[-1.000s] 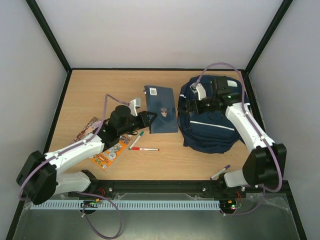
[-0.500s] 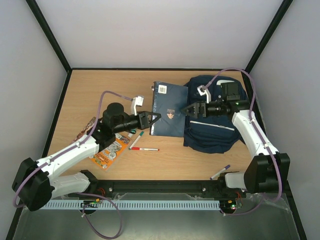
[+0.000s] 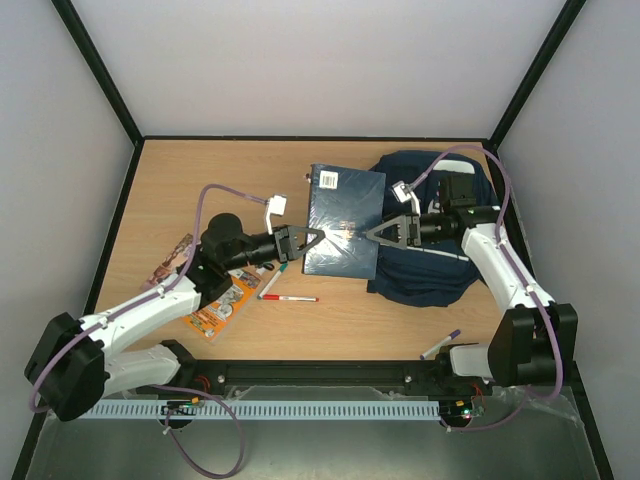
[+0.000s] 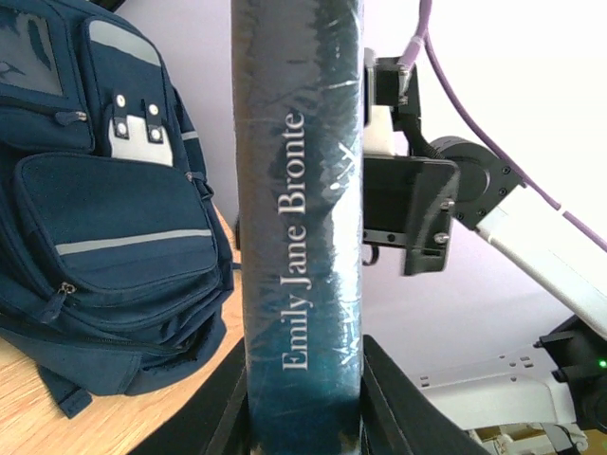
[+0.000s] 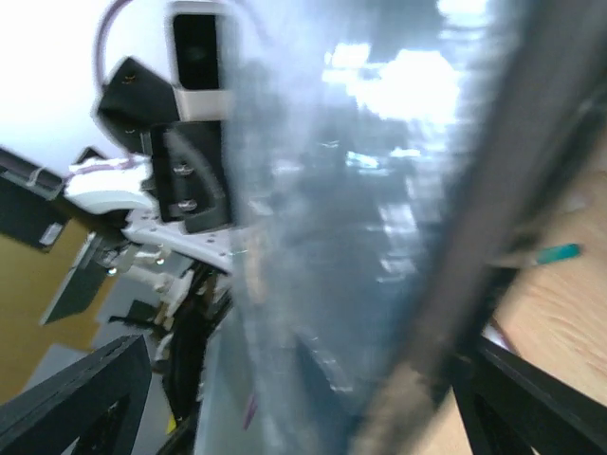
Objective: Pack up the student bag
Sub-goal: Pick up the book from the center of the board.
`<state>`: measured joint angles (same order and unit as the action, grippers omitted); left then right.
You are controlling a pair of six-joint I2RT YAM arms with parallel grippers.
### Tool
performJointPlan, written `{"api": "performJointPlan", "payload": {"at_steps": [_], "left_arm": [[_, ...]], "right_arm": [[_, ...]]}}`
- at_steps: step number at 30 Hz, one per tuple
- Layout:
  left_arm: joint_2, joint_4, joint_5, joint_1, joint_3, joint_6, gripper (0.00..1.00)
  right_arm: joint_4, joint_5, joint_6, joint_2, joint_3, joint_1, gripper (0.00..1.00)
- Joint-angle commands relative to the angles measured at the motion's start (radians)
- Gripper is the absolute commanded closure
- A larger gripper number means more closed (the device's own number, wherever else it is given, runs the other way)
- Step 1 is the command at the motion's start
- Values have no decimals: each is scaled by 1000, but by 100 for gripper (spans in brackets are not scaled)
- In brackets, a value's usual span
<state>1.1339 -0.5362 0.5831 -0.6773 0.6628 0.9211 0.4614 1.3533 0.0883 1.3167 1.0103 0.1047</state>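
The navy student bag (image 3: pixel 435 268) lies at the right of the table, and its front pockets show in the left wrist view (image 4: pixel 104 218). My left gripper (image 3: pixel 312 240) is shut on the left edge of a dark-blue book (image 3: pixel 345 215) and holds it tilted above the table. The left wrist view shows the book's spine (image 4: pixel 299 190), lettered "Emily Jane Bronte", clamped between my left gripper's (image 4: pixel 303 417) jaws. My right gripper (image 3: pixel 372 233) is open, with its jaws spread at the book's right edge. In the blurred right wrist view the book (image 5: pixel 360 190) fills the space at my right gripper (image 5: pixel 313 398).
A red-and-white pen (image 3: pixel 290 298) and a green-capped pen (image 3: pixel 275 273) lie below the book. An orange packet (image 3: pixel 220 300) and a second packet (image 3: pixel 172 258) lie under the left arm. A purple pen (image 3: pixel 440 344) lies near the right arm's base.
My left gripper has lifted the book off the table and carried it right, toward the bag. My right gripper has moved slightly toward the front and is now at the book's right edge.
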Motion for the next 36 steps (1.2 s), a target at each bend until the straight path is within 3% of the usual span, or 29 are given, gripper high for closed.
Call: {"api": "performJointPlan", "payload": {"at_steps": [1, 10, 17, 23, 30, 32, 34, 36], "left_arm": [[2, -247, 0, 7, -13, 21, 98], [45, -279, -26, 7, -47, 45, 98], [79, -283, -43, 7, -60, 47, 98], [93, -277, -51, 6, -71, 37, 95], [108, -203, -67, 7, -54, -16, 78], [111, -174, -76, 8, -50, -30, 64], [107, -126, -84, 10, -34, -54, 41], [92, -48, -99, 11, -11, -96, 30]], "right_arm": [[294, 232, 250, 29, 75, 1, 16], [305, 241, 228, 34, 108, 1, 32], [283, 252, 205, 15, 105, 1, 56], [289, 258, 217, -1, 107, 0, 71], [284, 234, 220, -5, 108, 0, 96], [280, 225, 217, -5, 111, -4, 99], [282, 209, 214, -3, 129, -19, 99], [297, 160, 214, 7, 169, -38, 99]]}}
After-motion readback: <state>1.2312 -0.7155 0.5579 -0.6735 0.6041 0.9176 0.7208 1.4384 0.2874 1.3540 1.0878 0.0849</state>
